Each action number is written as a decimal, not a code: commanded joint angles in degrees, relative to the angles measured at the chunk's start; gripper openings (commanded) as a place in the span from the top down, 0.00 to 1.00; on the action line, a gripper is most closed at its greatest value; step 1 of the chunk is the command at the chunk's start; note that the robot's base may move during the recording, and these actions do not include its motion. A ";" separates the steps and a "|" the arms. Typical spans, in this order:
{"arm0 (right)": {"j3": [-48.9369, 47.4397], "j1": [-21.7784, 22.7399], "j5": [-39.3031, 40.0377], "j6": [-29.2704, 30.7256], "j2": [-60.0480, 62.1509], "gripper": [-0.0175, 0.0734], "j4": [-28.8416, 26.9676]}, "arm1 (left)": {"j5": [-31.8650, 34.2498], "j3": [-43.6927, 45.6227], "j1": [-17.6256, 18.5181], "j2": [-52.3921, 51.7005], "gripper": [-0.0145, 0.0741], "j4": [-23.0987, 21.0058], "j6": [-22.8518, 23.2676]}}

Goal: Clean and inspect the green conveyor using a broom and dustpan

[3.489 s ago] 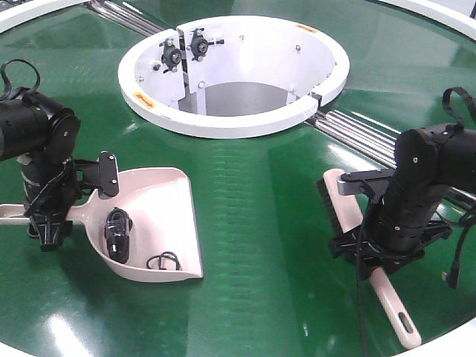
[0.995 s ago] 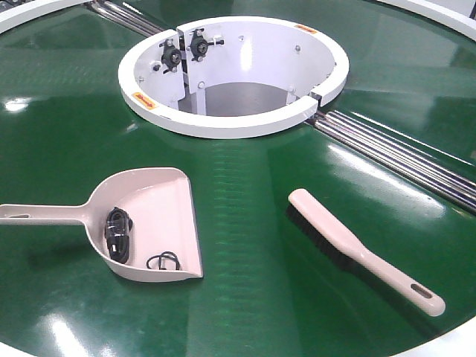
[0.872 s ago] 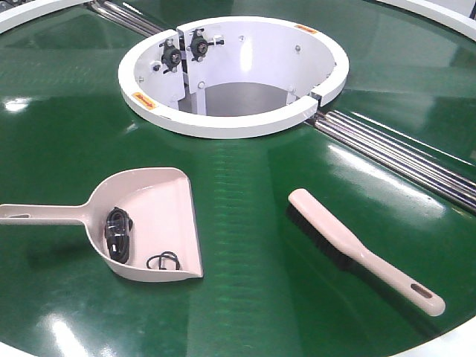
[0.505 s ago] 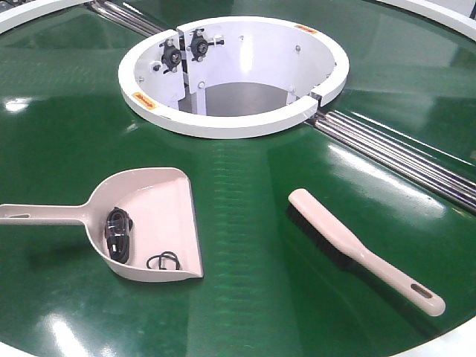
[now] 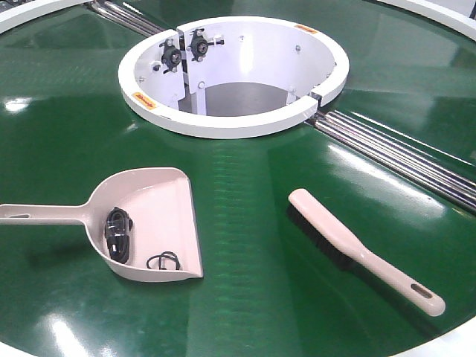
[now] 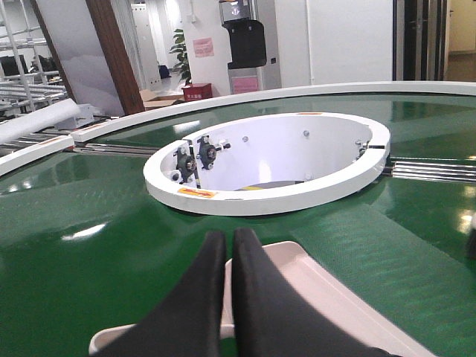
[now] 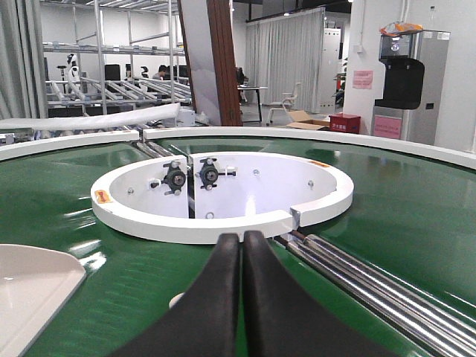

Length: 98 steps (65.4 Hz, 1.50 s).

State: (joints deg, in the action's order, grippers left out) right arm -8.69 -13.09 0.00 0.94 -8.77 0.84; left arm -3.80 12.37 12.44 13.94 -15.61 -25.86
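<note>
Both tools lie flat on the green conveyor point(image 5: 245, 223), arms out of the front view. Dustpan point(image 5: 152, 216) sits near-left, handle pointing left, wide mouth facing right; two small dark bits of debris point(image 5: 117, 233) are inside it, toward the near side. Broom point(image 5: 357, 249) lies near-right, well apart from the pan, bristle end toward the hub, slotted handle end near the belt's near-right edge. Left gripper point(image 6: 227, 297) has its fingers pressed together w/ nothing between, held up and drawn back on the near side of the pan; right gripper point(image 7: 242, 297) likewise closed and empty, above the belt. Judging by this, sweeping looks done and what's left is the inspect pass; if tools get picked up again, open wide first, take each by the straight handle, and keep the pan level so the debris doesn't slide out the mouth. Room: open belt between the two tools and toward the white hub ring point(image 5: 230, 123). Watch the metal roller strips point(image 5: 401, 160) far-right, the raised hub wall, and the near belt edge by the broom's handle.
</note>
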 commanded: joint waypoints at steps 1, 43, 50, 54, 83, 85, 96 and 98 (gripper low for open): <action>-1.48 0.31 3.94 -0.05 -0.64 0.82 0.19 | 4.12 1.38 0.30 0.45 0.84 -0.30 0.30; -1.48 0.31 3.94 -0.05 -0.64 0.82 0.19 | 2.46 -14.63 -7.04 -15.79 0.84 17.27 25.47; -1.48 0.31 3.94 -0.05 -0.64 0.82 0.19 | 1.03 -14.63 -7.03 -15.45 0.84 17.27 25.86; -1.48 0.31 3.94 -0.05 -0.64 0.82 0.19 | 1.10 -14.63 -7.03 -15.46 0.84 17.27 26.24; -1.48 0.31 3.94 -0.05 -0.64 0.82 0.19 | 1.52 -14.63 -7.03 -15.46 0.84 15.61 29.83; -1.48 0.31 3.94 -0.05 -0.64 0.82 0.19 | 1.52 -14.63 -7.03 -15.46 0.84 15.61 30.64; -1.48 0.31 3.94 -0.05 -0.64 0.82 0.19 | 1.46 -14.63 -7.03 -15.46 0.84 15.61 30.68; -1.48 0.31 3.94 -0.05 -0.64 0.82 0.19 | 1.40 -14.56 -7.03 -15.46 0.84 15.61 30.69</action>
State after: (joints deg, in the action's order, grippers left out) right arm -8.52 -13.09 0.00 0.84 -8.77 0.84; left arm -6.48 -1.57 5.49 -0.70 0.43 4.18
